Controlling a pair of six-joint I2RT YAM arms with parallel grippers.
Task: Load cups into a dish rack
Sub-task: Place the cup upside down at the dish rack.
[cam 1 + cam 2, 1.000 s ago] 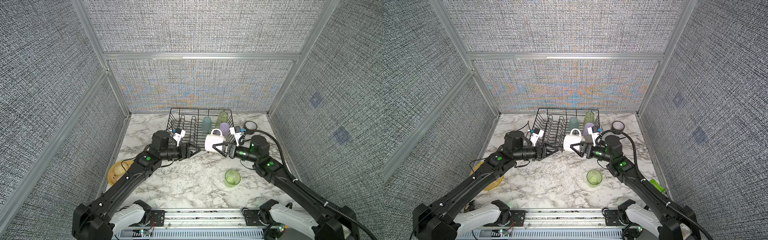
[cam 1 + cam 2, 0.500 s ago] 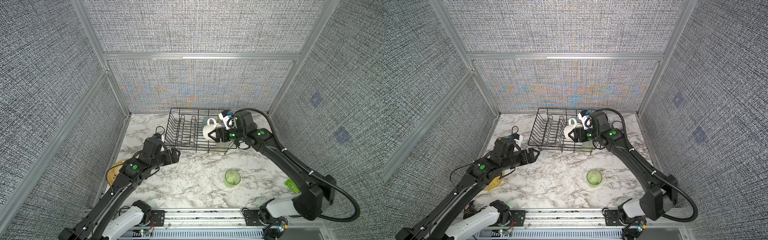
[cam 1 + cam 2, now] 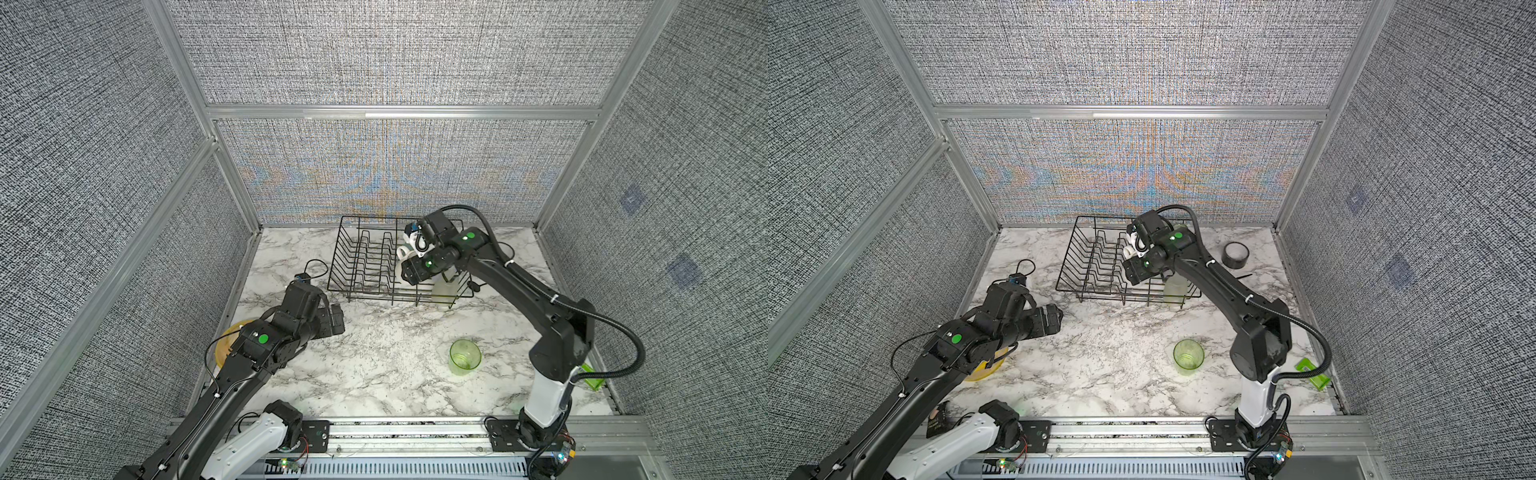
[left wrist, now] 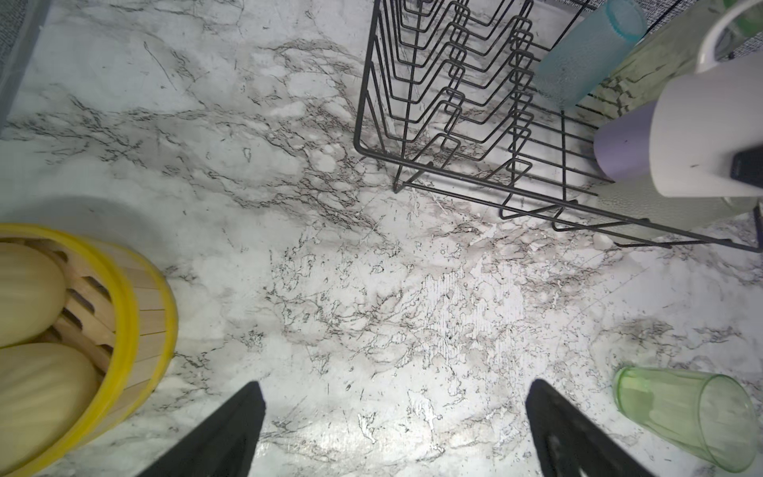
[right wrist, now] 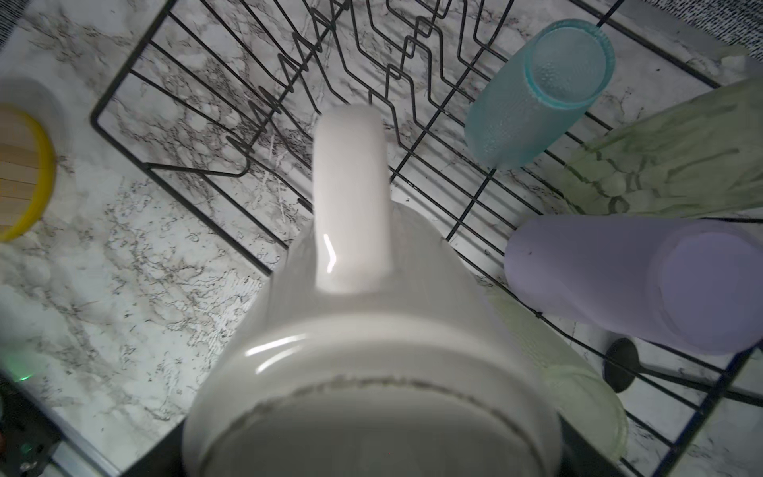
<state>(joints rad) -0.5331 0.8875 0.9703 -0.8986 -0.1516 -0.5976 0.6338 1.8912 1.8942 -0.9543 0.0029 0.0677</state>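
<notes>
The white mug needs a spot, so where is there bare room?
Free: the dish rack's pronged section, and the marble between rack, yellow basket and short green cup. Crowded: the rack end holding the teal cup, lilac cup, tall green cup and pale cup.

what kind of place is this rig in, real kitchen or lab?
Most likely a lab test cell, not a kitchen: grey fabric wall panels in aluminium framing, left arm and right arm bolted to a front rail, and a marble-print tabletop with a dish rack and green cup.
</notes>
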